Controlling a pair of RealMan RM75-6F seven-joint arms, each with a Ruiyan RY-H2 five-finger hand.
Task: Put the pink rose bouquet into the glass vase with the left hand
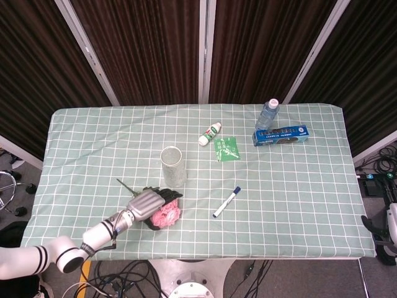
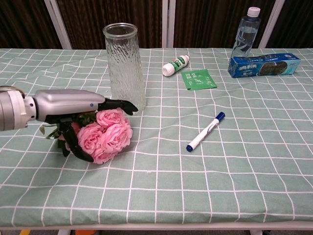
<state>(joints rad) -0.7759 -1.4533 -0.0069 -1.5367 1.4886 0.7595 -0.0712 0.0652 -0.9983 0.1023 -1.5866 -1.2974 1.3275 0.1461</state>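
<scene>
The pink rose bouquet [image 1: 166, 215] [image 2: 106, 137] lies on the green checked cloth, just in front of the upright glass vase [image 1: 173, 165] [image 2: 125, 68]. My left hand [image 1: 147, 203] [image 2: 73, 105] reaches over it from the left. Its dark fingers [image 2: 117, 104] stretch straight across the top of the blooms and leaves, and the thumb curls down at the near side of the roses. The bouquet still rests on the table, its thin stem [image 1: 124, 185] pointing back left. Only a grey and black piece of my right hand [image 1: 390, 228] shows past the table's right edge.
A blue-capped marker [image 1: 227, 202] [image 2: 206, 130] lies right of the bouquet. Farther back are a small white bottle [image 1: 210, 133] [image 2: 176, 65], a green packet [image 1: 227, 149] [image 2: 198, 79], a blue box [image 1: 280, 135] [image 2: 264, 64] and a water bottle [image 1: 268, 114] [image 2: 244, 32].
</scene>
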